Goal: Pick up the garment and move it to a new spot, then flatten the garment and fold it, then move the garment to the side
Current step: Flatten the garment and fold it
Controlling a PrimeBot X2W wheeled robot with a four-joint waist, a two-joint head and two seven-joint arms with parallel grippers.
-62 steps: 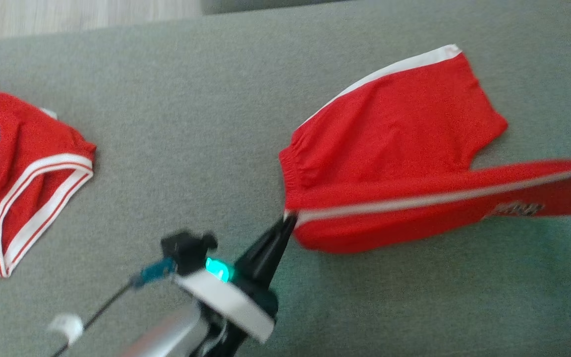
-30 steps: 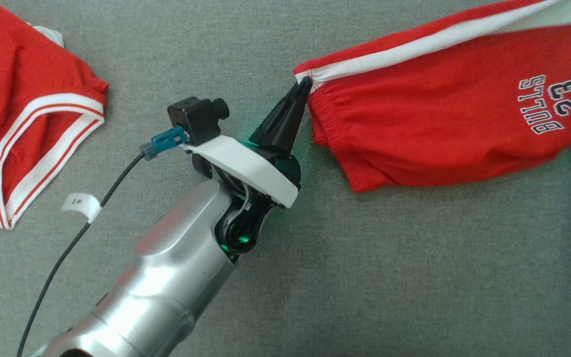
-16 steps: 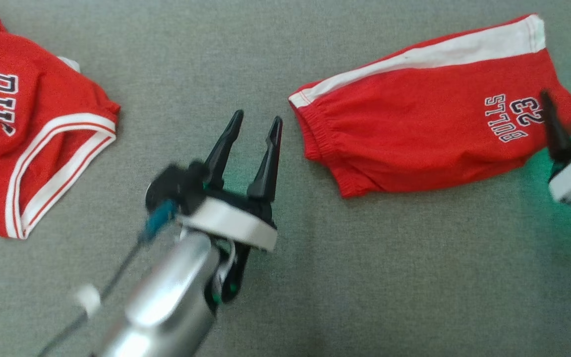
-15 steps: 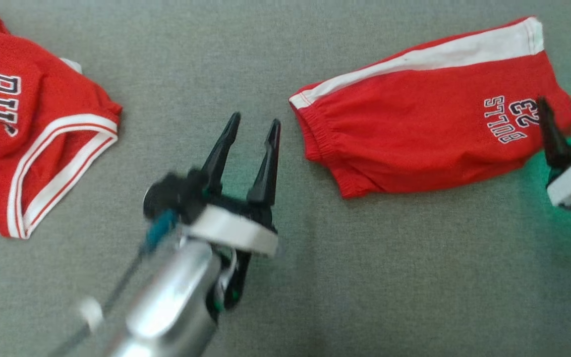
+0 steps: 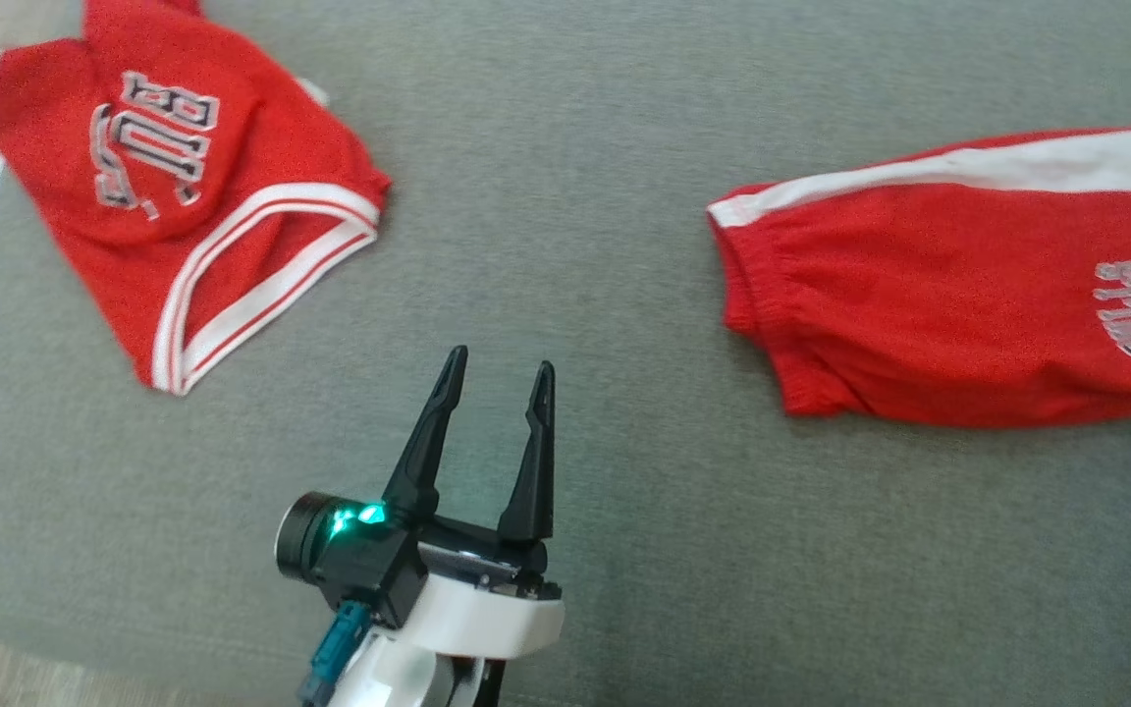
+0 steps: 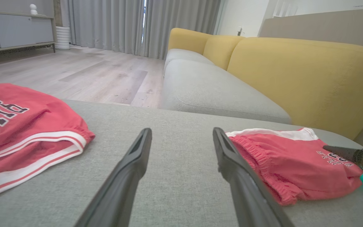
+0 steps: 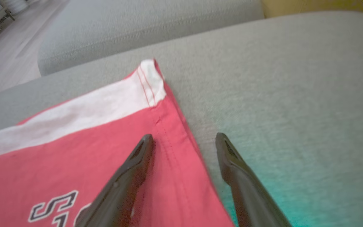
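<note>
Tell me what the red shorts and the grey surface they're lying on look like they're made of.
Red shorts: a soft, matte knit, probably cotton or polyester jersey. It wrinkles loosely, and the waistband puckers as elastic does. Grey cushion: matte woven upholstery fabric with a fine speckled weave showing; the fibre itself can't be told.

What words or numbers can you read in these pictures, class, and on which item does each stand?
"BULLS": printed on the red shorts, upside down in the head view.
"23": beside it on the same shorts; blurred and cut by the picture's edge, so not certain.
"BUL": on the red jersey; the remaining letters are lost in a fold.
</note>
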